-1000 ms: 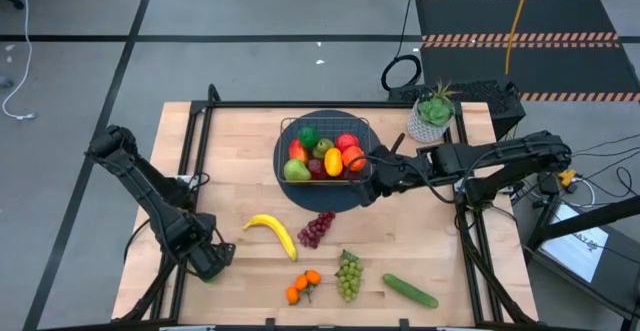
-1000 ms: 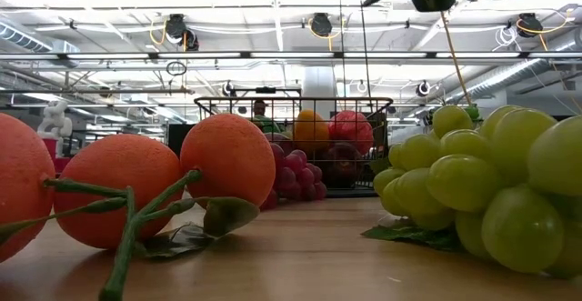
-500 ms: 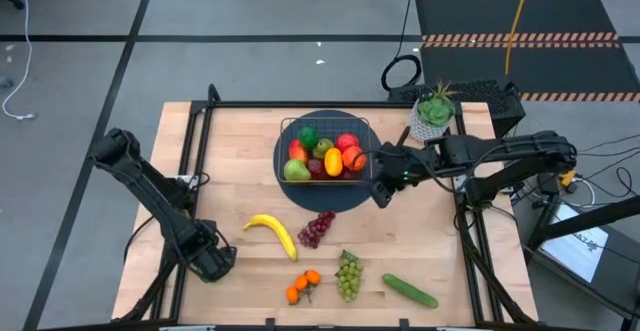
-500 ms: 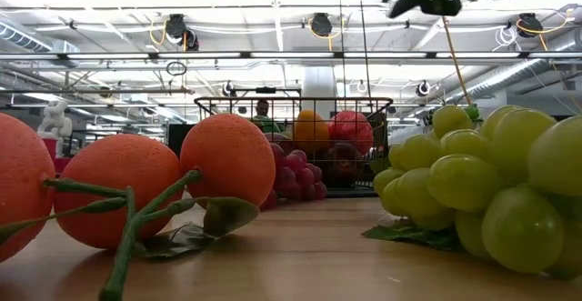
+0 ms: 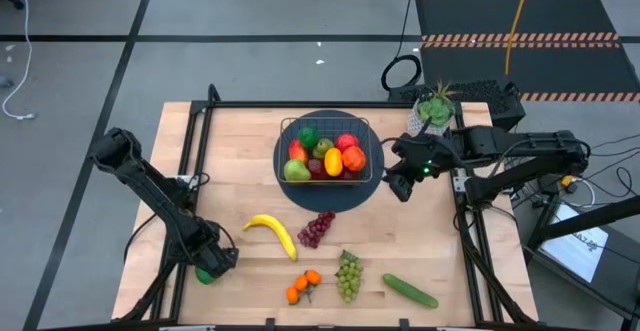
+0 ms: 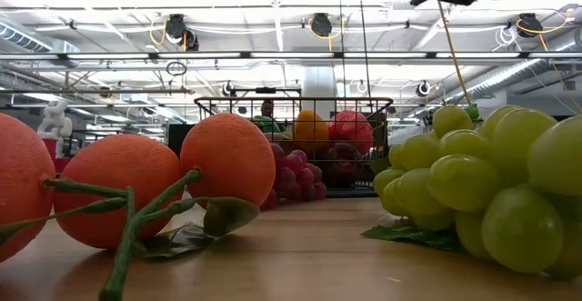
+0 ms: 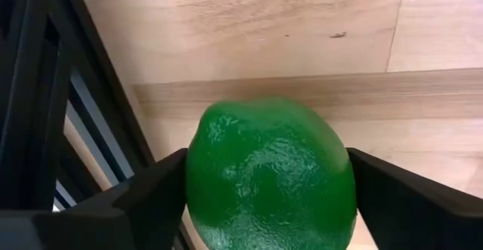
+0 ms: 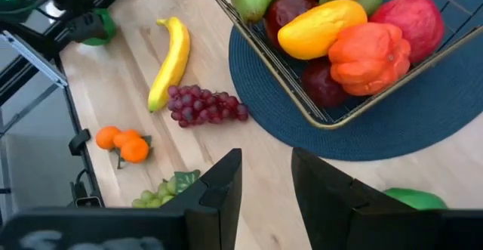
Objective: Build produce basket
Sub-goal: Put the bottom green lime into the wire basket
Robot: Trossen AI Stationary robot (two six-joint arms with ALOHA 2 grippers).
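Left gripper [image 7: 268,186] around lime [image 7: 270,176]

This is a robotics lab or industrial test hall: a wooden table [image 5: 240,151] in a black frame stands on grey floor [image 5: 90,61] with hazard-striped matting [image 5: 520,39] at one o'clock, beneath exposed ceiling trusses [image 6: 273,55].

The light wooden table [image 5: 240,161] carries a round dark mat [image 5: 330,193] with the wire basket [image 5: 326,151] on it. Directly on the wood lie a banana [image 5: 272,233], purple grapes [image 5: 316,228], green grapes [image 5: 348,275], oranges [image 5: 303,286], a cucumber [image 5: 410,290], a green lime [image 5: 205,274] at the near left corner, and a potted plant [image 5: 431,113].
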